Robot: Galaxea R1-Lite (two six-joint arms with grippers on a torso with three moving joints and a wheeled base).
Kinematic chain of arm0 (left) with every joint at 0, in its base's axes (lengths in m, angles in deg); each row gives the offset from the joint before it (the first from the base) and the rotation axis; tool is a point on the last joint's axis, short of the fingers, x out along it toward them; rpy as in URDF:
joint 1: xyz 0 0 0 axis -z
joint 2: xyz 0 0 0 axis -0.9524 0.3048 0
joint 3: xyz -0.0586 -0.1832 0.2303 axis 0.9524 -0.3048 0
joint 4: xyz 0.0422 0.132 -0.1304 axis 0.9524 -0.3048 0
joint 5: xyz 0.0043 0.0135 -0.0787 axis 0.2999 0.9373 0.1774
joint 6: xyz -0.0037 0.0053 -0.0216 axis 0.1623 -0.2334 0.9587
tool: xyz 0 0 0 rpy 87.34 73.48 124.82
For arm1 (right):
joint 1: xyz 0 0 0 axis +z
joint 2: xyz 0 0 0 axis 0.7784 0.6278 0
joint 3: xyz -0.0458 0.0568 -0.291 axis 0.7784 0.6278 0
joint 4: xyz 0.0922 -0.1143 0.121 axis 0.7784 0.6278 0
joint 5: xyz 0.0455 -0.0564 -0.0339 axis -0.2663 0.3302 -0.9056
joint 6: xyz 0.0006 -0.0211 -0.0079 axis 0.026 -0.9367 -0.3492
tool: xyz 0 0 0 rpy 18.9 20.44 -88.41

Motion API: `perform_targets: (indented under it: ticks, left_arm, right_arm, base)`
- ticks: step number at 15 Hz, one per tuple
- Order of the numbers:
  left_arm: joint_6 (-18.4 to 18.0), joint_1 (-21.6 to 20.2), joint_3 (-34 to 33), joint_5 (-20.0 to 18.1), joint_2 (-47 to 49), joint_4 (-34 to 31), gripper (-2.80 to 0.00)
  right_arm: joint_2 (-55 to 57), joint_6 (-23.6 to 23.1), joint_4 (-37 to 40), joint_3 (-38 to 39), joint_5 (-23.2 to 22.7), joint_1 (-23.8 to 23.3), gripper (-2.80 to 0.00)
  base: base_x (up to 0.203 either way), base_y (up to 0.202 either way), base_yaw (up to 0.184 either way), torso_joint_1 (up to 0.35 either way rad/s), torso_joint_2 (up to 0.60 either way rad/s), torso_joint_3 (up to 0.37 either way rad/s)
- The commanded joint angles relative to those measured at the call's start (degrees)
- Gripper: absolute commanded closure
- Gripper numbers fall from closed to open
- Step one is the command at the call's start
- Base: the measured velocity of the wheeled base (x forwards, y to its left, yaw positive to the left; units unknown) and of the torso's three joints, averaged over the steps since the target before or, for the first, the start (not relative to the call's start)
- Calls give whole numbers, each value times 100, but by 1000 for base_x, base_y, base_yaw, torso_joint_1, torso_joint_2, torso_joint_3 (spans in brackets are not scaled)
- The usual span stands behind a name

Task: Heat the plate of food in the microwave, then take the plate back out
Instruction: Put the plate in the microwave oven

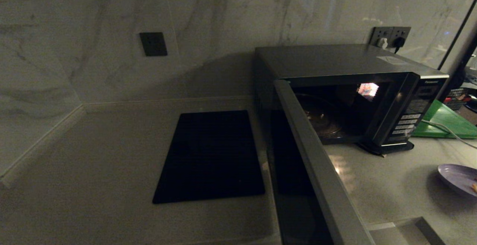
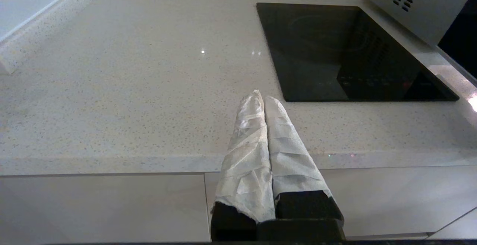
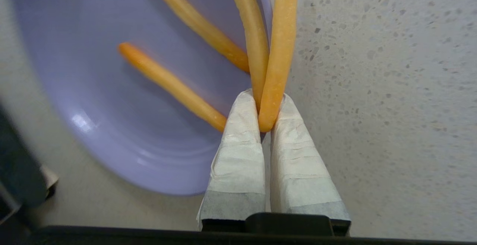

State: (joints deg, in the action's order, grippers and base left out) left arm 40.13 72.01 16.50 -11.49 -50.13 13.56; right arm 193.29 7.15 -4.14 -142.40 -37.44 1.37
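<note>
A pale speckled stone surface point(image 1: 93, 163) runs beneath marble-veined walls point(image 1: 93, 21) that meet in a corner at about 10 o'clock in the head view, with a low stone upstand along their foot. A dark switch plate point(image 1: 153, 44) sits on the back wall at 11 o'clock. The left gripper point(image 2: 261, 98) hangs at the front edge of the surface, above pale cabinet fronts, its tape-wrapped fingers pressed together on nothing. At the centre of the head view lies a flat black slab point(image 1: 210, 155), set flush in the surface. Just beside it, toward 3 o'clock, the microwave point(image 1: 346, 62) stands with its door point(image 1: 316, 163) swung wide toward the camera and the glass turntable bare inside. Behind the microwave, at 1 o'clock, a double socket point(image 1: 390, 36) holds plugs. A green board point(image 1: 443, 120) lies past the button panel at 3 o'clock. The plate point(image 1: 456, 178) is held up off the surface at 4 o'clock, well apart from the microwave. The right gripper point(image 3: 265, 116) is at the plate's rim, its taped fingers nearly closed, pinching the rim where the ends of two fries point(image 3: 277, 51) overhang it.
</note>
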Motion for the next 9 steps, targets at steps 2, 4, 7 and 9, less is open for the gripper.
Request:
perform_targets:
  ticks: [2, 4, 7, 9]
  left_arm:
    - [4, -2, 0, 2, 9, 2, 0]
    - [4, -2, 0, 2, 9, 2, 0]
    - [4, -2, 0, 2, 9, 2, 0]
    - [4, -2, 0, 2, 9, 2, 0]
  right_arm:
    - [-382, -160, 19, 14, -111, 3, 0]
    - [-525, -174, 27, 38, -120, 48, 0]
    - [-730, -232, 36, 108, -120, 182, 0]
    - [-856, -305, 37, 196, -129, 325, 0]
  base:
    - [0, 0, 0, 0, 0, 0]
    - [0, 0, 0, 0, 0, 0]
    - [0, 0, 0, 0, 0, 0]
    - [0, 0, 0, 0, 0, 0]
